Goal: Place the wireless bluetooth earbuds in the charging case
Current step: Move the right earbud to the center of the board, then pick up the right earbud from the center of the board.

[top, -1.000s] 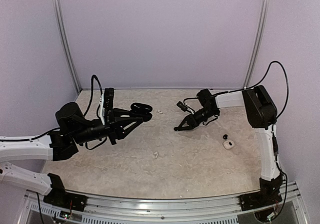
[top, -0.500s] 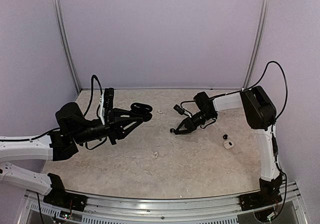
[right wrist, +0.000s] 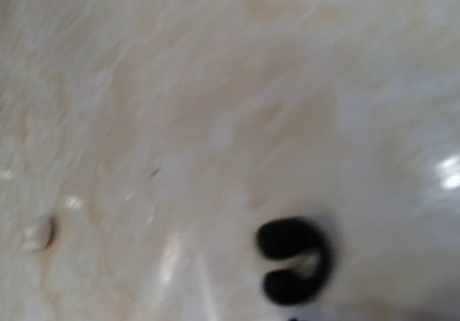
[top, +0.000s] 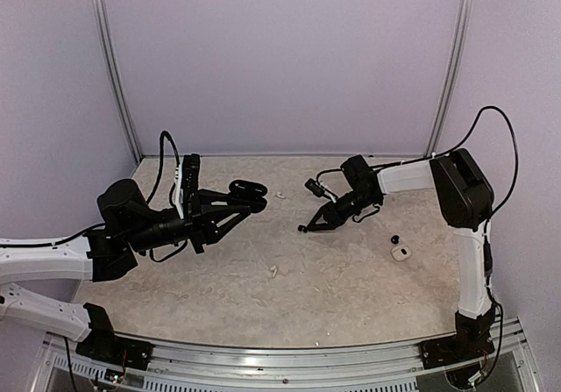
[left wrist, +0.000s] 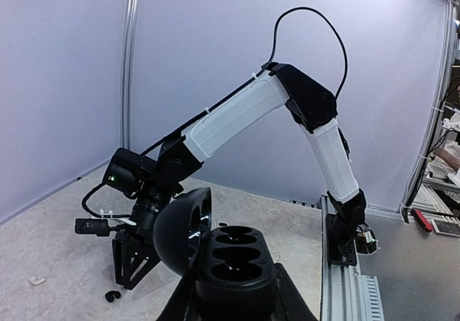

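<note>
The black charging case (left wrist: 233,263) stands open with its domed lid (left wrist: 180,231) swung left and its slots empty; my left gripper (top: 235,201) is shut on its base and holds it off the table. My right gripper (top: 306,228) points down at the table in the middle, jaws a little apart and nothing between them. One black earbud (right wrist: 295,260) lies on the table just by its tips, also seen in the left wrist view (left wrist: 111,296). White earbuds lie at the back (top: 280,196) and the front middle (top: 273,271). Another black earbud (top: 395,238) lies at the right.
A small white object (top: 401,253) lies beside the right-hand black earbud. The pale marbled table (top: 351,295) is walled by lilac panels at the back and sides. A metal rail (top: 289,357) runs along the near edge by the arm bases.
My right gripper has moved left and down toward the black earbud, its jaws narrowing. The left arm and the case have stayed still.
</note>
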`<state>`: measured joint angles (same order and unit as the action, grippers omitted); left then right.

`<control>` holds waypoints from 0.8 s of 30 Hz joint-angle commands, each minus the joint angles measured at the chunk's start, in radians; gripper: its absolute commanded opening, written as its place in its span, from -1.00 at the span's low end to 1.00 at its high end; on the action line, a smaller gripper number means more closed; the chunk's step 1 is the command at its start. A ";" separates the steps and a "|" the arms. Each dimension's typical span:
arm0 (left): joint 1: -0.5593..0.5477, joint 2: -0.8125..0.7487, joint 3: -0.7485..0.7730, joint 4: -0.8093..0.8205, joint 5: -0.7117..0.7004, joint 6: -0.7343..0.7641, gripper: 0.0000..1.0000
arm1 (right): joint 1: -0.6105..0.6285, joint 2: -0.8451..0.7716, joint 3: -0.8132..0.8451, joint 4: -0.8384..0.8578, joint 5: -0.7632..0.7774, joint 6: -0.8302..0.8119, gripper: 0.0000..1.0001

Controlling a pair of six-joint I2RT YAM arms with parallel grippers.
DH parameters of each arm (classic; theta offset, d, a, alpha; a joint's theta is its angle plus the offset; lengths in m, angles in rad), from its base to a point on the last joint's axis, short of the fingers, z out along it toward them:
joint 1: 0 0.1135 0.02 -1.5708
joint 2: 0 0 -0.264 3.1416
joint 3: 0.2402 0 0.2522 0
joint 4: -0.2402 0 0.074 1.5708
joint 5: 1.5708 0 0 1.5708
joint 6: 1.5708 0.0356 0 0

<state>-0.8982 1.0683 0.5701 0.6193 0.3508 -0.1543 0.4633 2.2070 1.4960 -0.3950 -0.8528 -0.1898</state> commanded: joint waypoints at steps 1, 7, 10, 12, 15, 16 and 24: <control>0.005 -0.008 -0.003 0.013 -0.001 0.013 -1.00 | -0.006 -0.073 -0.031 0.137 0.125 0.107 -0.32; 0.004 -0.007 -0.001 0.015 0.003 0.014 -1.00 | 0.005 -0.054 -0.022 0.159 0.138 0.134 -0.35; 0.004 -0.005 -0.001 0.018 0.002 0.013 -1.00 | 0.016 -0.034 -0.010 0.144 0.148 0.123 -0.35; 0.004 -0.005 -0.001 0.017 0.002 0.012 -1.00 | 0.023 -0.028 -0.009 0.142 0.168 0.119 -0.36; 0.004 -0.005 -0.001 0.017 0.003 0.012 -1.00 | 0.033 -0.024 -0.011 0.146 0.183 0.116 -0.37; 0.004 -0.007 0.000 0.016 0.003 0.012 -1.00 | 0.035 -0.022 -0.012 0.146 0.186 0.115 -0.37; 0.004 -0.005 0.001 0.019 0.005 0.014 -1.00 | 0.066 -0.003 -0.010 0.130 0.241 0.090 -0.39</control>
<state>-0.8982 1.0683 0.5701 0.6197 0.3508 -0.1528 0.5079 2.1731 1.4761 -0.2626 -0.6537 -0.0811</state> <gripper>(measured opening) 0.239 0.307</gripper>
